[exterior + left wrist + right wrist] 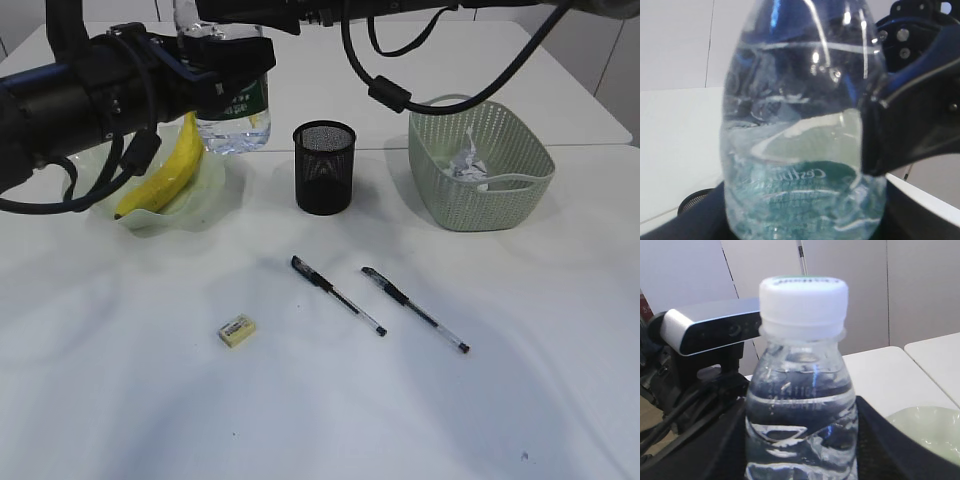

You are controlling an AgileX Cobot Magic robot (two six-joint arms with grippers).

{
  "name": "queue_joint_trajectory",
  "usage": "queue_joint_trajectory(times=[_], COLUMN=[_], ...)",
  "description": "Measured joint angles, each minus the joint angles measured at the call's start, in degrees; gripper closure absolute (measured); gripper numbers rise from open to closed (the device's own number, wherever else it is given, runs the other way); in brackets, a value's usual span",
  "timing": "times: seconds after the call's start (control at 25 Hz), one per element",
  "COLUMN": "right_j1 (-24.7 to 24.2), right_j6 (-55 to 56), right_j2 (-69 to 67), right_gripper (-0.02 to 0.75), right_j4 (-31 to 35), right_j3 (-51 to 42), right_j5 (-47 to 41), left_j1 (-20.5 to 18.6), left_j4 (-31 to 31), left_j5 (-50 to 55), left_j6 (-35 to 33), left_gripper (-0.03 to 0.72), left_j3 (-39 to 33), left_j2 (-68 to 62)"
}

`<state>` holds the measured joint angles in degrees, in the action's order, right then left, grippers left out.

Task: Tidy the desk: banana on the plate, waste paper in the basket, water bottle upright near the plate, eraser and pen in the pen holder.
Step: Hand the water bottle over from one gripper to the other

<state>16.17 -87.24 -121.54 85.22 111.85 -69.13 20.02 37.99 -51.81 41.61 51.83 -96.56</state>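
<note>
The water bottle (pixel 235 115) is held upright in the air just behind the light green plate (pixel 215 195), which holds the banana (pixel 165 175). My left gripper (pixel 215 65) is shut on the bottle's body, and the bottle fills the left wrist view (pixel 800 125). My right gripper (pixel 225 12) reaches in from the top and is opening around the bottle below its white cap (pixel 802 292). Two black pens (pixel 337 294) (pixel 414 309) and a yellow eraser (pixel 236 330) lie on the table in front. The black mesh pen holder (pixel 324 167) stands at centre. Crumpled paper (pixel 468 165) lies in the green basket (pixel 480 200).
The left arm lies across the plate's left side and cables hang over the table's back. The plate's rim shows in the right wrist view (pixel 925 430). A seam between two tabletops runs behind the pen holder.
</note>
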Motion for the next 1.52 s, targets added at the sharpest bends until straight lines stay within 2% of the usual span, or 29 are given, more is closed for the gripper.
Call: queue_joint_trajectory(times=[0.64,1.12,1.52], right_j1=[0.00,0.00,0.00], right_j6=[5.23,8.51,13.12], right_j2=[0.00,0.00,0.00], right_gripper=[0.228,0.213,0.195], right_j4=[1.11,1.54,-1.01], right_j3=[0.00,0.00,0.00], right_j5=[0.21,0.45,0.77], left_j1=[0.00,-0.13,-0.67], left_j4=[-0.13,-0.09,0.99], left_j5=[-0.13,-0.26,0.50], left_j6=[0.19,-0.02,-0.73], left_gripper=[0.306,0.307,0.308], left_j3=[0.00,0.00,0.00], left_j2=[0.00,0.00,-0.11])
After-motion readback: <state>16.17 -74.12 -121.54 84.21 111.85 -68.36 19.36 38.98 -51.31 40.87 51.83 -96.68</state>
